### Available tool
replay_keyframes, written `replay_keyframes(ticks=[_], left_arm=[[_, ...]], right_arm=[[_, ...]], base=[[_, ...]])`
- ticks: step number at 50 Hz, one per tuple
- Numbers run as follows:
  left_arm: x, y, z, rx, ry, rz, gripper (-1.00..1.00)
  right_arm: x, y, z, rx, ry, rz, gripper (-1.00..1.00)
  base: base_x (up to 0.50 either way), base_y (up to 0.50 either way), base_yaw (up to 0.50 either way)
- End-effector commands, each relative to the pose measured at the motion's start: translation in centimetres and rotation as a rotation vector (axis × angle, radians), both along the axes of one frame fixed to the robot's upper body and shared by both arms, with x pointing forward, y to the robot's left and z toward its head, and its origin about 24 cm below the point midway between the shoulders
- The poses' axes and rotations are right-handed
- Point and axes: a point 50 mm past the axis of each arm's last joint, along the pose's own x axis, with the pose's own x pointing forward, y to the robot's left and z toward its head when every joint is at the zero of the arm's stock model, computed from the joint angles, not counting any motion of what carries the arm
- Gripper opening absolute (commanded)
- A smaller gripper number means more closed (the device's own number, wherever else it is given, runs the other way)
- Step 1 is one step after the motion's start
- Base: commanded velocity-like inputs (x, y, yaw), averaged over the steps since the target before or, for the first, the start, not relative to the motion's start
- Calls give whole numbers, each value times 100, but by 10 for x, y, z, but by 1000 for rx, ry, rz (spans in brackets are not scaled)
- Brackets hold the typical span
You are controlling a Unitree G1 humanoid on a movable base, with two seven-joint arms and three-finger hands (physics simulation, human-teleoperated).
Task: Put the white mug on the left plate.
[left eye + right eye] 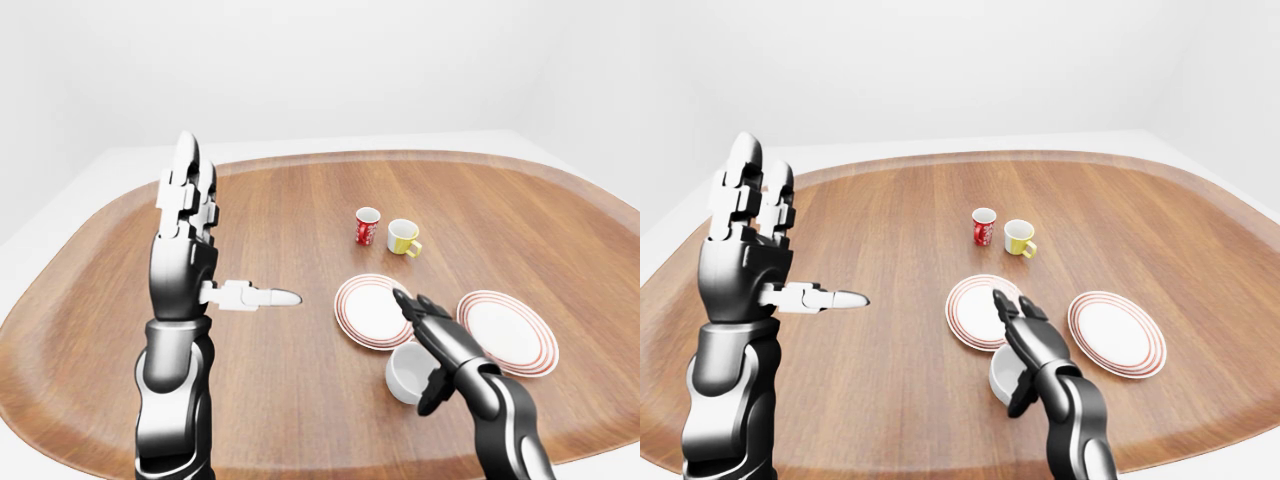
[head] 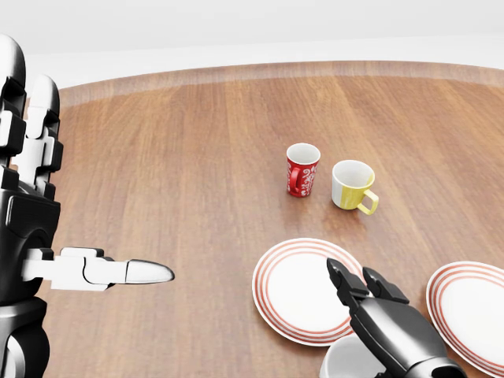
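Right hand (image 1: 432, 345) rests over white mug (image 1: 405, 373) beside left plate (image 1: 366, 310).

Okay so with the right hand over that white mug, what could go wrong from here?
The right hand covers the white mug with open fingers, not closed, so a grip could slip or tip it. The mug sits just below the left plate, so a nudge could shove the plate. The left hand is raised, away from everything.
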Motion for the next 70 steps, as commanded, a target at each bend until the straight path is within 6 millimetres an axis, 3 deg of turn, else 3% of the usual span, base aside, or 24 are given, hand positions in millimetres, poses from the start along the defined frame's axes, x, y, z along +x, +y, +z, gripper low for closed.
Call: replay_keyframes(ticks=[1,70], left_arm=[[0,0,0,0,0,0,100],[0,0,-1,0,4,2,100]], right_arm=[[1,-2,-7,-24,20,5,100],[7,7,-18,-63,38,62,100]], base=[[0,0,0],[0,0,0]])
